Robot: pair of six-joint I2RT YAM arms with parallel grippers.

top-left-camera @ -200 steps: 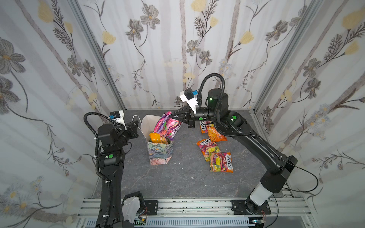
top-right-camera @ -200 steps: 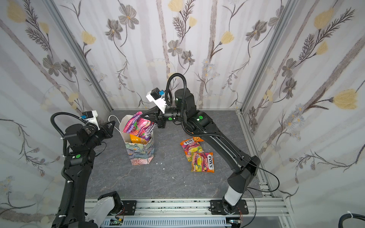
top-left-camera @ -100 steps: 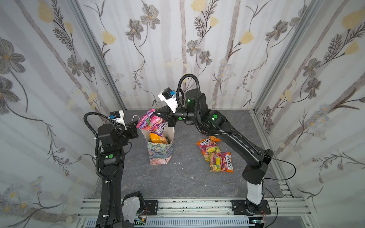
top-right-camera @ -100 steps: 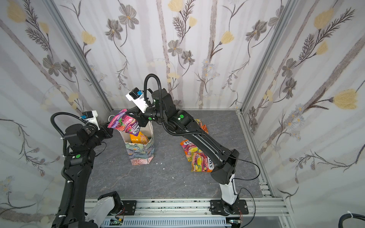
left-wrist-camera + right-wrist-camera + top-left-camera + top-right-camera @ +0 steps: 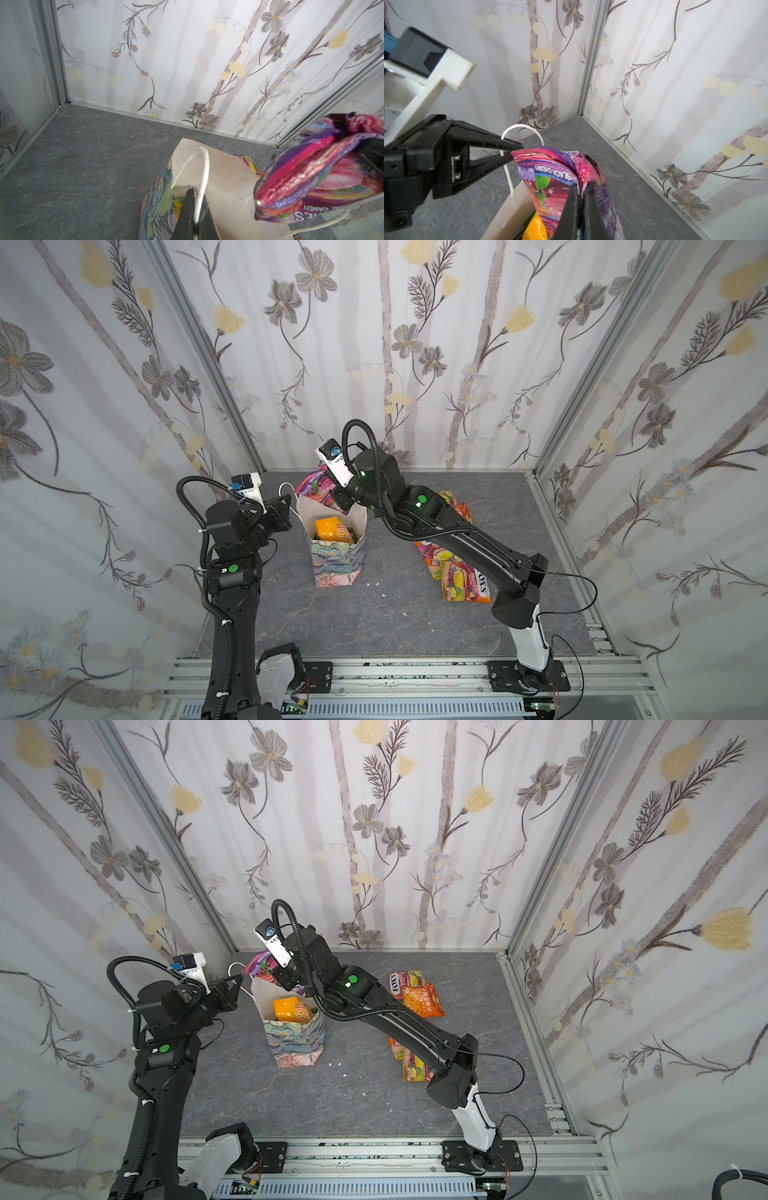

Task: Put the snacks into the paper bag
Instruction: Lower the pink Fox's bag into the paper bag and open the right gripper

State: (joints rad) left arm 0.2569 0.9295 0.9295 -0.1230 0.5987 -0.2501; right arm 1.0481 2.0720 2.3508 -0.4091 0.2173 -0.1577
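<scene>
— What's the right tool (image 5: 581, 188) got?
— It's clenched on a purple candy pouch (image 5: 556, 172), pinching it along one crumpled side. The pouch hangs right over the mouth of the paper bag (image 5: 336, 560), at its far rim.
— Is it inside?
— Hard to say from here. Its lower end looks to dip just below the rim, but the right arm (image 5: 478, 543) hides that part.
— And the left tool (image 5: 194, 194)?
— Closed tight on the bag's white cord handle (image 5: 204, 164), on the side of the bag away from the right arm. The bag stands upright on the desk (image 5: 374, 614), mouth open.
— Anything in it?
— An orange pack (image 5: 330, 529) sits inside, against the white inner wall.
— And the other snacks?
— They're on the desk, well apart from the bag on the right arm's side. An orange pouch (image 5: 422, 999) overlaps a FOX'S pack (image 5: 409, 978), and two more FOX'S packs (image 5: 463, 587) overlap each other, partly under the arm.
</scene>
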